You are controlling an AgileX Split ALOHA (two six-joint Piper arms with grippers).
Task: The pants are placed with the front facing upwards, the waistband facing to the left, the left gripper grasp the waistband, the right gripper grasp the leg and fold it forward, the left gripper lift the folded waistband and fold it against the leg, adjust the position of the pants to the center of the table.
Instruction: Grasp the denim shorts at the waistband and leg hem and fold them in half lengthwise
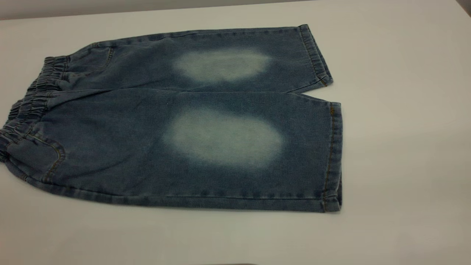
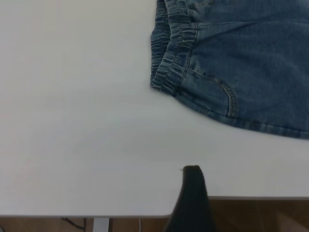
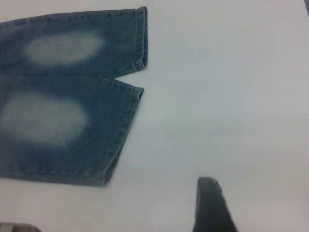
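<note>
Pants (image 1: 191,121) lie flat, waistband (image 1: 33,95) leftward.

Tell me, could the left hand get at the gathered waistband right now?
Probably yes: only bare table lies between the left hand and the waistband, which lies flat and uncovered.

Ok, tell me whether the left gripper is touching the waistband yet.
Apart. In the left wrist view, the left gripper sits near the table edge, with bare white surface between it and the waistband.
</note>
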